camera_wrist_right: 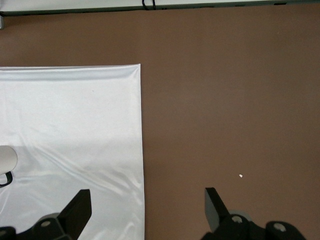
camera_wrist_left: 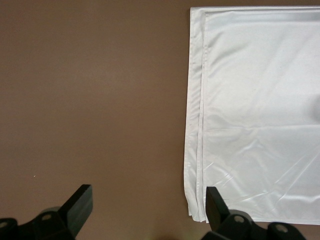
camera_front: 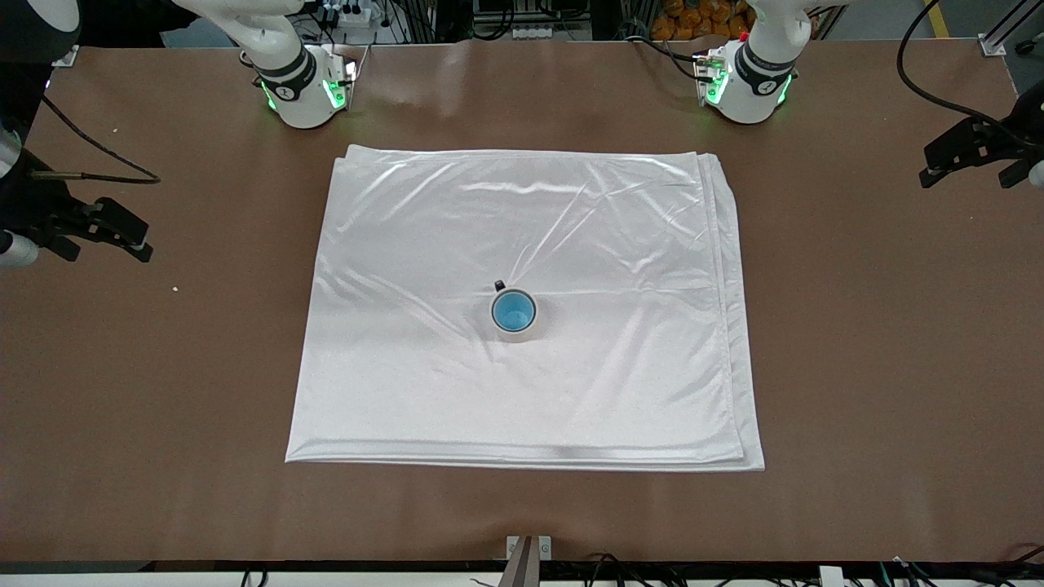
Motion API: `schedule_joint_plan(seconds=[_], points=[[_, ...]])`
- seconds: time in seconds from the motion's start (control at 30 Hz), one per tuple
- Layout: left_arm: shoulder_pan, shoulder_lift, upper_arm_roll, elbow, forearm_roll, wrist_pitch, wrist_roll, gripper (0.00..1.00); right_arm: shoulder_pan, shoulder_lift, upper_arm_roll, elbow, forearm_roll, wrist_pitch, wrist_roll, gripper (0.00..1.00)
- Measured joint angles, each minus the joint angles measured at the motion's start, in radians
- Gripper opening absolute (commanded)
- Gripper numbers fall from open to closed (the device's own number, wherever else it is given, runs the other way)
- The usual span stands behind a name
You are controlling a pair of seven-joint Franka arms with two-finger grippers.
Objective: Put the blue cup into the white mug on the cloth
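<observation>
The blue cup point(camera_front: 513, 311) stands upright inside the white mug point(camera_front: 517, 334), its bright blue inside showing. The mug sits near the middle of the cloth point(camera_front: 571, 228), with its black handle point(camera_front: 500, 284) turned toward the robots' bases. My left gripper point(camera_front: 966, 167) hangs open and empty over bare table at the left arm's end; in its wrist view it point(camera_wrist_left: 148, 194) is just off the cloth's edge point(camera_wrist_left: 197, 150). My right gripper point(camera_front: 106, 240) is open and empty at the right arm's end, over bare table off the cloth's edge point(camera_wrist_right: 141, 150). A sliver of the mug point(camera_wrist_right: 6, 160) shows there.
The brown table point(camera_front: 881, 367) has wide bare strips around the cloth. A small white crumb point(camera_front: 174, 288) lies near the right gripper. Cables run along the front edge by a metal bracket point(camera_front: 528, 548).
</observation>
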Motion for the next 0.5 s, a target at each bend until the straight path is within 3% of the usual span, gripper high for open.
schedule_joint_plan(seconds=[0.5], points=[[0.0,0.0,0.0,-0.001,0.0,0.0,0.0,1.0,0.0,0.0,0.001,-0.001,0.0,-0.013,0.0,1.0]])
